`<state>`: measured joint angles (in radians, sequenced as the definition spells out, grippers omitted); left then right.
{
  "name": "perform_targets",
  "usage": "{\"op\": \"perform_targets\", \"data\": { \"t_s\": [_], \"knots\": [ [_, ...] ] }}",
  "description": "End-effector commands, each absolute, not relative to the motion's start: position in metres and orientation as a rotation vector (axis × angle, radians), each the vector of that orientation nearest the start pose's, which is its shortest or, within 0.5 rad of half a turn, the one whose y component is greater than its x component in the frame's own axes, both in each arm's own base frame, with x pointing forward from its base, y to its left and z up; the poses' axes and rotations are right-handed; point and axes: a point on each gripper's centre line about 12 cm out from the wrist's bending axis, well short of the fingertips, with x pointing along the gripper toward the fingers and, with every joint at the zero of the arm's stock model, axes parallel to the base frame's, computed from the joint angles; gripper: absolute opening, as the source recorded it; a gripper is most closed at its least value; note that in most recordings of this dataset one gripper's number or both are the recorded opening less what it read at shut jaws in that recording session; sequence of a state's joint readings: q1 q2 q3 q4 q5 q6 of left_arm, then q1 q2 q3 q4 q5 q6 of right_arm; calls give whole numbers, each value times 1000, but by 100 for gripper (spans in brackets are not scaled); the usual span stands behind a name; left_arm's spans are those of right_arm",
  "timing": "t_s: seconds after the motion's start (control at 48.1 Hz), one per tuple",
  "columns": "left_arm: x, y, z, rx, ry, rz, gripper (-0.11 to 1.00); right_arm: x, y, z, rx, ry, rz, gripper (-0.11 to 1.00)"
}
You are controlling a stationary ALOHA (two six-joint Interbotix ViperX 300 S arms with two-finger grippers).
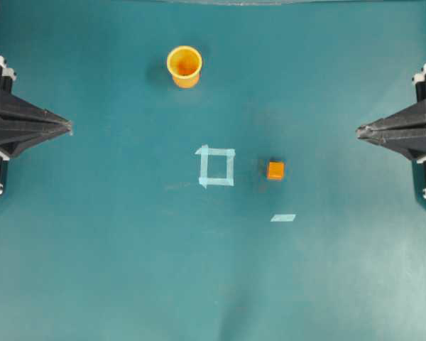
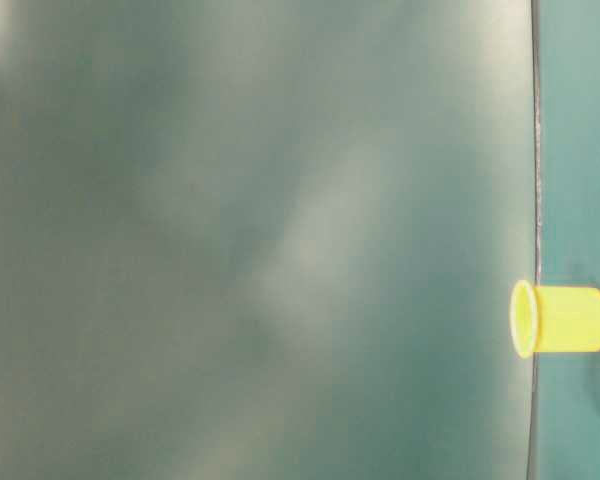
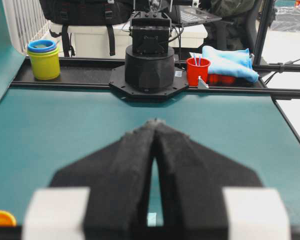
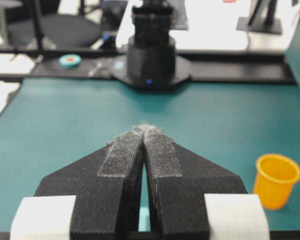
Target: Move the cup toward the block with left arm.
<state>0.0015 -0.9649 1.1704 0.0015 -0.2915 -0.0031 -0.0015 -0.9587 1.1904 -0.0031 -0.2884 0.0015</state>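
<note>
The yellow-orange cup (image 1: 184,66) stands upright at the back of the teal table, left of centre; its rim shows at the left wrist view's bottom left corner (image 3: 1,218), and the right wrist view has the cup (image 4: 276,180) at the right. The small orange block (image 1: 275,170) lies right of centre, far from the cup. My left gripper (image 1: 69,126) is at the left edge, shut and empty, tips touching (image 3: 155,121). My right gripper (image 1: 359,131) hangs in the air at the right edge, also shut on nothing (image 4: 142,128).
A pale tape square outline (image 1: 216,166) lies at the table's middle, left of the block, and a pale tape strip (image 1: 283,217) in front of it. Beyond the table stand stacked cups (image 3: 43,59), a red cup (image 3: 198,70) and the other arm's base (image 3: 150,60).
</note>
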Motion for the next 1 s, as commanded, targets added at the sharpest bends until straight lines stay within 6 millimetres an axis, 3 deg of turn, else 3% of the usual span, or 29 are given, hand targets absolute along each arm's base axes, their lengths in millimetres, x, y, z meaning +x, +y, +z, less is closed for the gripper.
{"op": "perform_targets", "data": {
  "t_s": [0.0,0.083,0.166,0.395,0.52,0.665,0.831,0.977],
  "knots": [
    [203,1,293,2,-41,6,-1,201,0,303,8,-101,1,-1],
    [205,2,283,-8,43,11,6,202,0,303,8,-86,0,0],
    [207,3,278,-10,86,13,6,203,0,302,9,-64,0,0],
    [219,12,273,-13,130,55,9,203,0,301,9,-51,0,0],
    [227,17,271,-14,132,76,17,203,0,301,8,-49,0,0],
    [237,22,267,-16,128,94,37,203,0,302,9,-55,0,0],
    [250,32,260,-24,160,125,67,203,0,303,9,-55,1,0],
    [268,38,254,-61,200,146,84,203,0,305,9,-63,0,0]
  ]
}}
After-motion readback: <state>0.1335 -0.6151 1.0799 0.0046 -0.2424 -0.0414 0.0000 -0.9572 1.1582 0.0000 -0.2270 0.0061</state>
